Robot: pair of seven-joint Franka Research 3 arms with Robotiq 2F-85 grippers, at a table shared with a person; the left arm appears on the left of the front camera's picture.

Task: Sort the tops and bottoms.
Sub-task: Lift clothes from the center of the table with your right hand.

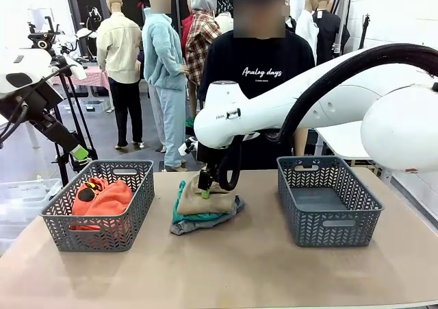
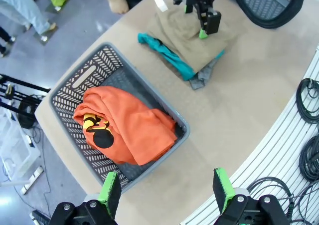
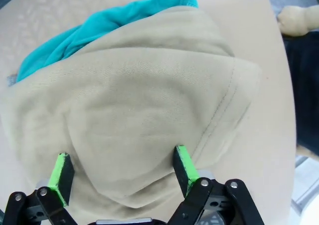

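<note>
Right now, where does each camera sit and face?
Front: fixed between the arms, facing across the table at the person; right arm reaches the middle.
Left wrist: high over the table's left end, looking down at the orange garment in its basket; left gripper open below.
Right wrist: close above the tan garment; right gripper open on it.
All share: tan garment on teal garment.

Tan bench [image 1: 239, 275], bare toward 6 o'clock. Left basket [image 1: 102, 228], grey mesh, at 9 o'clock; right basket [image 1: 339, 232], same kind, at 3 o'clock, well apart. At centre between them, a folded pile: grey garment [image 1: 179, 229] on the bench, teal garment [image 1: 185, 214] above, tan garment [image 1: 205, 201] on top.
</note>
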